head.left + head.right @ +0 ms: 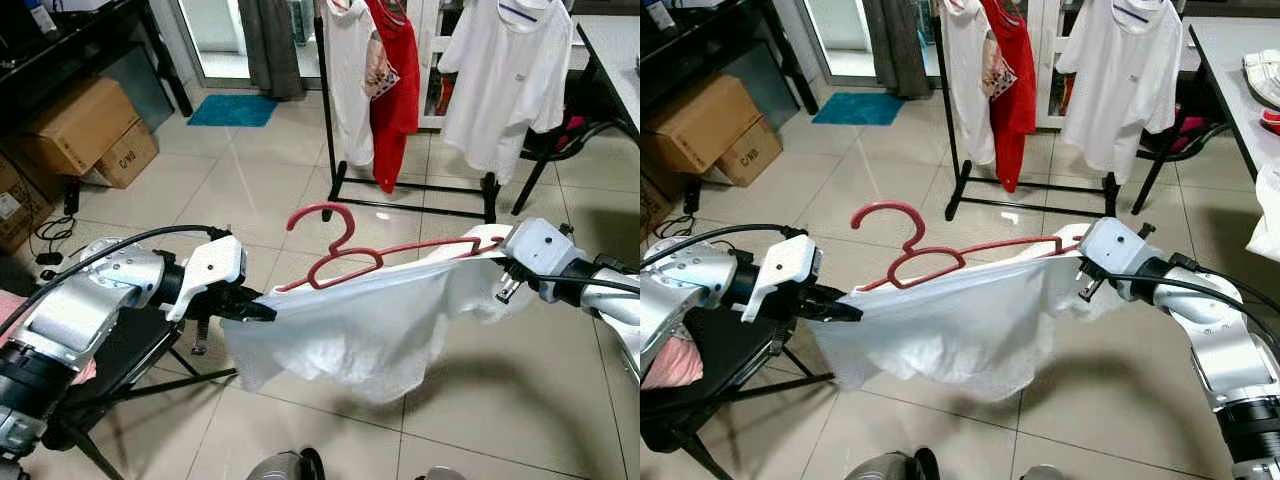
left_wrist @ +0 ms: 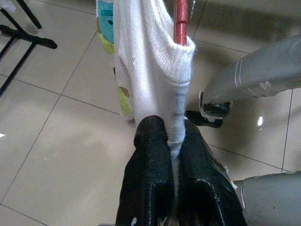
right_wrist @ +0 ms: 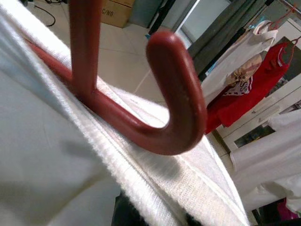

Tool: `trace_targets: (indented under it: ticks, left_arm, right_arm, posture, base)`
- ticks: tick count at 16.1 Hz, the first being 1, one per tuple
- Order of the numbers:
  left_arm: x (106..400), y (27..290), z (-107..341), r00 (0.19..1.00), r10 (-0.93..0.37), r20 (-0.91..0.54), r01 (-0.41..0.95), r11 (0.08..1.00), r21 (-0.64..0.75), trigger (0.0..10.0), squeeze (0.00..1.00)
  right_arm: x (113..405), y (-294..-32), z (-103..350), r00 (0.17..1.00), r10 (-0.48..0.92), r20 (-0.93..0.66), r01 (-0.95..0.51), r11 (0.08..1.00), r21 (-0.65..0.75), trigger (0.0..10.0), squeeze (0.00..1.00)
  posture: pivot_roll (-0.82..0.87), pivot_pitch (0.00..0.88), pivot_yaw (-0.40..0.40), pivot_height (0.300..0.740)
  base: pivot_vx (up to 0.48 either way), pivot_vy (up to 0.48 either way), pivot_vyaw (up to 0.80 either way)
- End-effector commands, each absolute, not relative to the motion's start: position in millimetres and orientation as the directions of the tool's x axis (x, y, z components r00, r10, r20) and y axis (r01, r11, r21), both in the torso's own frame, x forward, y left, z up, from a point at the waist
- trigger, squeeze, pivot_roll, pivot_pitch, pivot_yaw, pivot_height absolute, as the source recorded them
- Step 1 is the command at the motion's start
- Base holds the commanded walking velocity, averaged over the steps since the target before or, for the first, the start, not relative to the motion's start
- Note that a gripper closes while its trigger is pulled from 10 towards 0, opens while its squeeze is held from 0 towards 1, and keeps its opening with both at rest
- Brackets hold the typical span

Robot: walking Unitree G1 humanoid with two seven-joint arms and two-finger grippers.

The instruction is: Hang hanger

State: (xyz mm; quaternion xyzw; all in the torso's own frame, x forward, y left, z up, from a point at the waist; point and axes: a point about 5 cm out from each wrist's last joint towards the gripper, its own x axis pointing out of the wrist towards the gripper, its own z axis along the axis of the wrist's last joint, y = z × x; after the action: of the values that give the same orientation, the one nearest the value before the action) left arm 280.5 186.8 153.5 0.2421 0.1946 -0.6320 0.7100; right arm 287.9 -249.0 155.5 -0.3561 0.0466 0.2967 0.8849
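The left pincer [image 1: 262,311] is clamped on one shoulder of a white shirt [image 1: 360,330], cloth pinched between its black fingers [image 2: 150,155]. From there the red hanger [image 1: 345,255] runs across to the right pincer [image 1: 500,262], which carries the opposite shoulder; whether its fingers are closed cannot be told. The shirt sags between both pincers above the tiled floor [image 1: 250,170]. Beyond them stands a black clothes rack [image 1: 400,185] with hung garments.

Left gripper [image 1: 262,310] pinched tight on cloth, arm reaching inward from the left; right gripper [image 1: 497,262] facing it, wrist bent, fingers partly hidden.
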Motion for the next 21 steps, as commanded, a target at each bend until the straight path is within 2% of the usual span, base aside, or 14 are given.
trace_targets:
  ticks: [1, 4, 6, 8, 10, 11, 12, 13, 14, 15, 17, 21]
  left_arm:
    - [275.7, 216.1, 135.8, 0.125, -0.706, -0.697, 0.986, 0.167, 0.008, 0.0, 0.0]
    - [267.8, 228.9, 126.0, 0.053, -0.616, -0.786, 0.986, 0.159, -0.058, 0.0, 0.0]
    - [263.3, 250.4, 119.8, 0.067, -0.472, -0.879, 0.972, 0.229, -0.049, 0.0, 0.0]
    - [263.8, 262.0, 118.9, 0.115, -0.393, -0.912, 0.947, 0.32, -0.019, 0.0, 0.0]
    - [267.3, 263.2, 117.8, 0.154, -0.377, -0.913, 0.931, 0.364, 0.007, 0.0, 0.0]
    - [272.4, 259.7, 116.3, 0.185, -0.373, -0.909, 0.919, 0.394, 0.025, 0.0, 0.0]
    - [273.7, 255.5, 114.6, 0.172, -0.361, -0.917, 0.92, 0.391, 0.018, 0.0, 0.0]
    - [273.4, 255.7, 114.0, 0.16, -0.34, -0.927, 0.928, 0.373, 0.023, 0.0, 0.0]
    - [271.3, 255.4, 113.4, 0.131, -0.337, -0.932, 0.933, 0.359, 0.001, 0.0, 0.0]
    - [270.2, 255.6, 113.3, 0.118, -0.335, -0.935, 0.934, 0.356, -0.01, 0.0, 0.0]
    - [267.0, 260.2, 113.3, 0.075, -0.311, -0.947, 0.938, 0.344, -0.039, 0.0, 0.0]
    - [265.6, 265.9, 111.2, 0.051, -0.286, -0.957, 0.928, 0.367, -0.06, 0.0, 0.0]
  right_arm:
    - [290.4, -280.0, 167.2, 0.9, 0.354, -0.253, -0.431, 0.638, -0.638, 0.0, 0.0]
    - [291.3, -288.2, 168.2, 0.906, 0.321, -0.275, -0.421, 0.621, -0.661, 0.0, 0.0]
    - [291.4, -297.0, 170.3, 0.91, 0.296, -0.289, -0.413, 0.62, -0.666, 0.0, 0.0]
    - [291.0, -297.8, 170.9, 0.909, 0.3, -0.29, -0.417, 0.625, -0.66, 0.0, 0.0]
    - [291.2, -295.3, 170.3, 0.904, 0.315, -0.289, -0.426, 0.63, -0.649, 0.0, 0.0]
    - [292.3, -285.9, 170.8, 0.896, 0.359, -0.262, -0.442, 0.663, -0.604, 0.0, 0.0]
    - [294.9, -273.7, 176.7, 0.893, 0.396, -0.212, -0.442, 0.693, -0.569, 0.0, 0.0]
    - [299.7, -275.7, 181.9, 0.924, 0.33, -0.194, -0.376, 0.694, -0.614, 0.0, 0.0]
    - [302.9, -283.7, 184.7, 0.938, 0.245, -0.246, -0.339, 0.492, -0.802, 0.0, 0.0]
    - [303.7, -287.2, 186.2, 0.941, 0.222, -0.254, -0.328, 0.419, -0.847, 0.0, 0.0]
    - [301.9, -291.8, 184.5, 0.905, 0.226, -0.36, -0.408, 0.229, -0.884, 0.0, 0.0]
    - [296.9, -299.9, 174.8, 0.826, 0.182, -0.534, -0.555, 0.092, -0.827, 0.0, 0.0]
  posture:
    - [-0.09, 0.062, 0.172, 0.74]
    - [-0.09, 0.054, 0.172, 0.74]
    - [-0.09, 0.052, 0.171, 0.74]
    - [-0.09, 0.049, 0.169, 0.74]
    - [-0.09, 0.049, 0.168, 0.74]
    - [-0.09, 0.046, 0.168, 0.74]
    - [-0.09, 0.048, 0.173, 0.74]
    - [-0.09, 0.048, 0.177, 0.74]
    - [-0.1, 0.049, 0.188, 0.74]
    - [-0.1, 0.05, 0.195, 0.74]
    - [-0.1, 0.055, 0.213, 0.74]
    - [-0.1, 0.059, 0.214, 0.74]
  base:
    - [0.0, 0.0, 0.0]
    - [0.0, 0.0, 0.0]
    - [0.0, 0.0, 0.0]
    - [0.0, 0.0, 0.0]
    - [0.0, 0.0, 0.0]
    - [0.0, 0.0, 0.0]
    - [0.0, 0.0, 0.0]
    - [0.0, 0.0, 0.0]
    - [0.0, 0.0, 0.0]
    - [0.0, 0.0, 0.0]
    - [0.0, 0.0, 0.0]
    - [0.0, 0.0, 0.0]
